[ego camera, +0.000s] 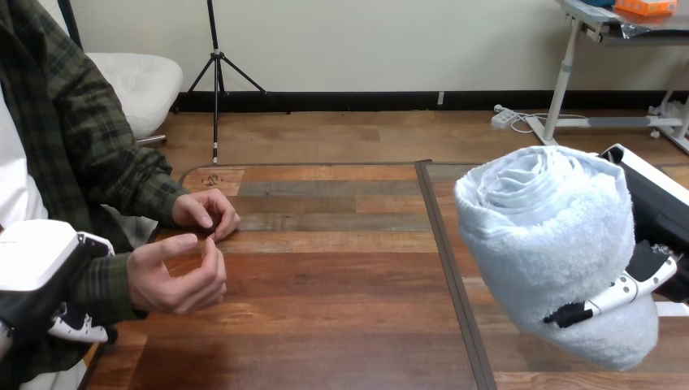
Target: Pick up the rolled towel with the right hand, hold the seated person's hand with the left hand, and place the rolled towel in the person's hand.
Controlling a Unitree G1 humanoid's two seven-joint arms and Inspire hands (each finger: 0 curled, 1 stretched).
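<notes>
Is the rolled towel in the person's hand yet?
No: the robot's right hand grips the rolled towel at the view's right, apart from the person's nearer hand at the left.

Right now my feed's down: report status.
Right robot hand shut on rolled towel, raised. Left robot hand beside the person's forearm. Nothing between towel and person's nearer hand.

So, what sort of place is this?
Likely a test station for robot-to-person handover, though I cannot be sure. The signs: a wooden table, a person seated at its left side, and the robot's right hand holding a rolled towel, fingers curled round it.
</notes>
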